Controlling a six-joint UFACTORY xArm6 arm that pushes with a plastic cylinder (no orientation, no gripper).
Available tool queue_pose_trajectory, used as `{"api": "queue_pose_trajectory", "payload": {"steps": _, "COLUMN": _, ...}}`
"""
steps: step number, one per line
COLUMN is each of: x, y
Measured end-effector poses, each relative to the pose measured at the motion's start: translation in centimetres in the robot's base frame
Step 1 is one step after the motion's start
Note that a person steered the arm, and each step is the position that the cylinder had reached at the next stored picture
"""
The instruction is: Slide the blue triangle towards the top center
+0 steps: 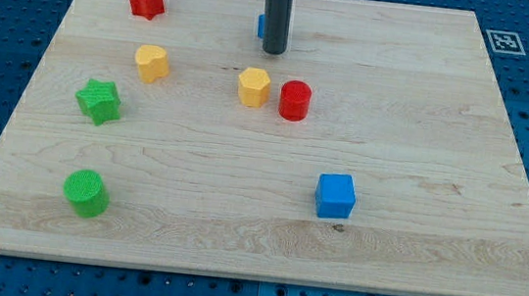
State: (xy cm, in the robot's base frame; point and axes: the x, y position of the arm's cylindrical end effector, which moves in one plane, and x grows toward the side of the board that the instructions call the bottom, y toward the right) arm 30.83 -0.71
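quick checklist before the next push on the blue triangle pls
1. Blue triangle near the top centre of the board: ok, though my rod hides most of it.
2. My tip beside the triangle: ok, at its right and in front of it.
3. Tip touching the triangle: cannot tell.
4. Yellow hexagon and red cylinder out of the way: ok, both lie below my tip.
5. Room left before the top edge: ok, a narrow strip remains.
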Motion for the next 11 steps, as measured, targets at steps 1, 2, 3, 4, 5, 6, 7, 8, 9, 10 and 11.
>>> {"api": "queue_pose_trajectory", "payload": {"steps": 1, "x": -0.9, "y": -0.2}}
{"api": "queue_pose_trajectory", "payload": {"steps": 2, "x": -1.2, "y": -0.1}}
{"api": "queue_pose_trajectory", "payload": {"steps": 3, "x": -2.9, "y": -2.0}}
{"api": "queue_pose_trajectory", "payload": {"steps": 4, "x": -3.7, "y": -2.9}}
{"api": "queue_pose_trajectory", "payload": {"steps": 5, "x": -4.7, "y": -3.4}}
{"api": "queue_pose_trajectory", "payload": {"steps": 6, "x": -5.1, "y": -1.1}}
{"api": "queue_pose_trajectory", "payload": {"steps": 7, "x": -5.1, "y": -1.1}}
{"api": "queue_pose_trajectory", "payload": {"steps": 8, "x": -5.0, "y": -1.0}}
{"api": "queue_pose_trajectory", "payload": {"steps": 9, "x": -3.0, "y": -0.3}}
{"api": "queue_pose_trajectory", "payload": {"steps": 10, "x": -3.2, "y": -0.3}}
{"api": "queue_pose_trajectory", "payload": {"steps": 11, "x": -3.7, "y": 0.4}}
